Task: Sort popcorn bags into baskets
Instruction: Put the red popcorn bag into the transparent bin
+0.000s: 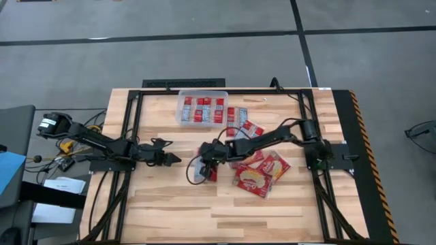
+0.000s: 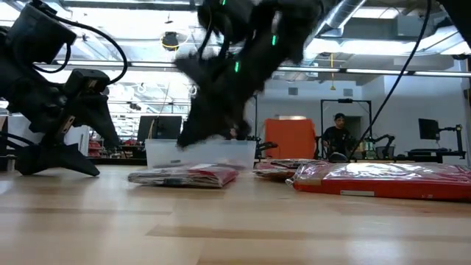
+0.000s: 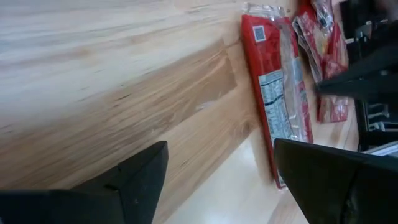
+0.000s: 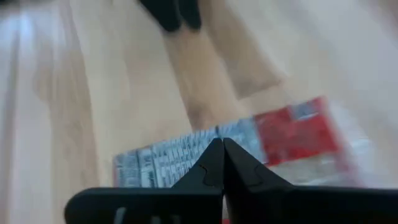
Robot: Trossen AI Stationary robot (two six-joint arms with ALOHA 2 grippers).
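The right arm covers much of the pile of popcorn bags [image 1: 253, 170] from above, so their count is uncertain, and in the low view the same arm is a dark blur hiding part of the clear tub [image 2: 200, 153]. The right gripper [image 1: 203, 163] sits over a narrow packet [image 1: 202, 171] lying left of the pile near the table's middle; its fingers are pressed together, and the right wrist view shows them meeting just above that packet [image 4: 261, 140], though whether they pinch its film cannot be made out. The left gripper [image 1: 172, 158] rests low on the left side of the table with its fingers spread wide and nothing between them. The tub [image 1: 201, 109] stands at the far edge, holding a row of narrow red packets with pale bands; more narrow packets lie just to its right. Two large squarish bags [image 1: 262, 173] lie nearer, right of centre. The table [image 1: 170, 211] is pale butcher-block wood. Beyond it the low view shows a workshop with monitors, an orange panel [image 2: 289, 138] and a seated person [image 2: 338, 137].
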